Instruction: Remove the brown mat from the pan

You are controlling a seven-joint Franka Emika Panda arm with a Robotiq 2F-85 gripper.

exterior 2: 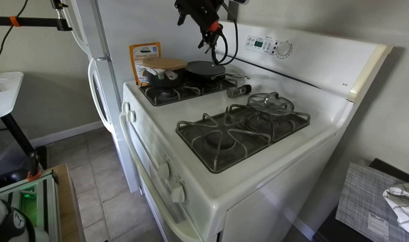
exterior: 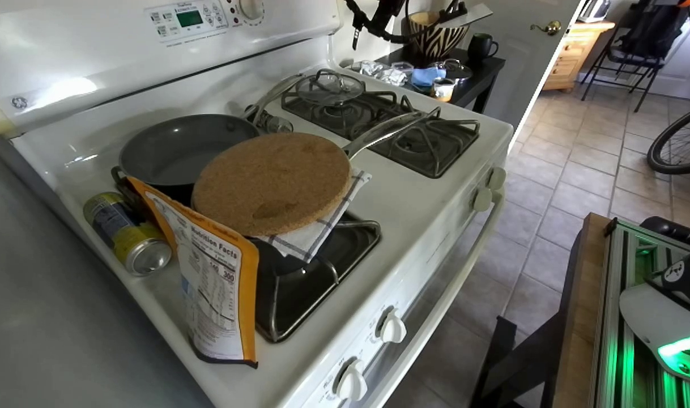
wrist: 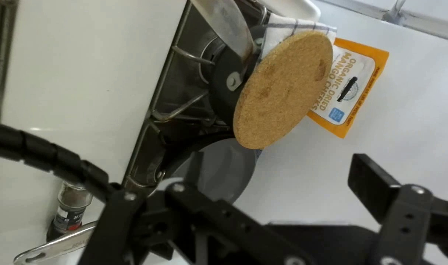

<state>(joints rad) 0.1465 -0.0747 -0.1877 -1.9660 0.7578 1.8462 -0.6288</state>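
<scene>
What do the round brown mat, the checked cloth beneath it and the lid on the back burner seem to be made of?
Brown mat: matte, most likely cork, from its grainy, speckled surface.
Checked cloth: soft-looking fabric with a dull finish, from its thin, drooping edge; fiber unclear.
Lid: glossy, probably glass, since it is see-through and catches the light; clear plastic is possible.

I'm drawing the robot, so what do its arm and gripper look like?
The gripper is black with chunky fingers and round silvery screws. A ribbed black cable runs alongside. The arm's base is white and black, with a round emblem and green light. Near the gripper is an orange-red patch. Most of the arm between is out of view.
</scene>
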